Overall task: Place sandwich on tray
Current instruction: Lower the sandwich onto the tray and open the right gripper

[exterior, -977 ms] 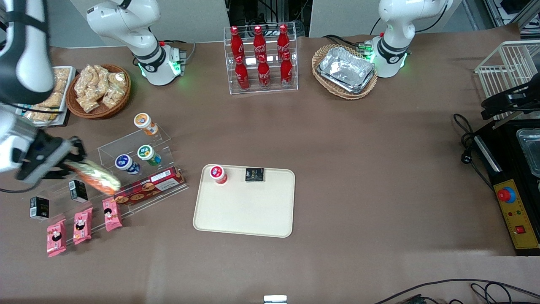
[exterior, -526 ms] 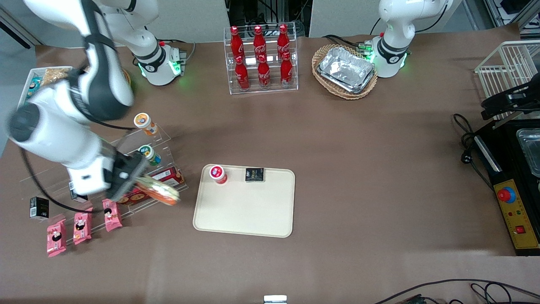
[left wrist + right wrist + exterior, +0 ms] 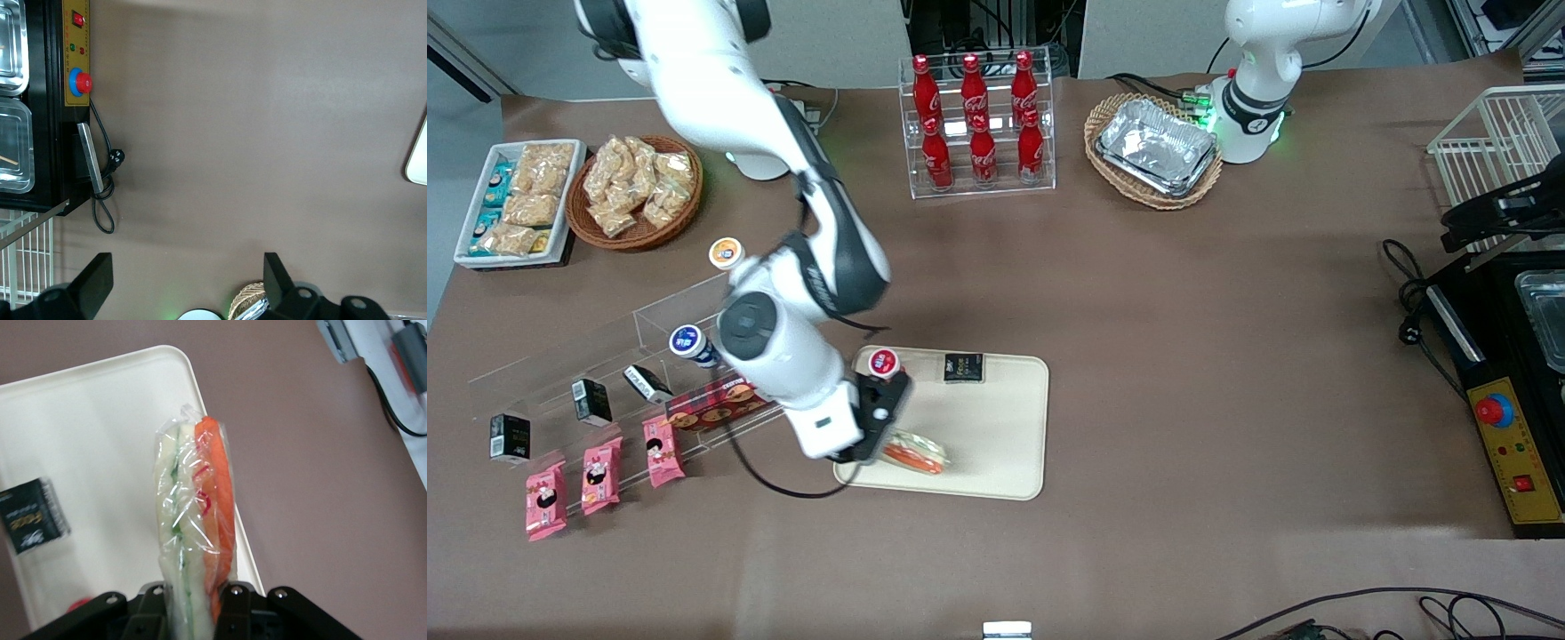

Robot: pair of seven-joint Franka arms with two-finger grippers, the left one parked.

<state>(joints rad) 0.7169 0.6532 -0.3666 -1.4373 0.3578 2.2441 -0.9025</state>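
My right gripper is shut on the clear-wrapped sandwich, pale bread with green and orange stripes. It holds the sandwich over the cream-beige tray, at the tray's corner nearest the front camera on the working arm's side. In the right wrist view the sandwich sticks out from between the fingers of the gripper, above the tray and along its rim. I cannot tell whether the sandwich touches the tray.
On the tray stand a red-lidded cup and a small black packet, which also shows in the right wrist view. A clear stand with cups, a red biscuit box and pink packets lies toward the working arm's end. A cola rack stands farther away.
The right arm has swung from the clear snack stand across to the tray, carrying the sandwich, which now hangs over the tray's near corner.
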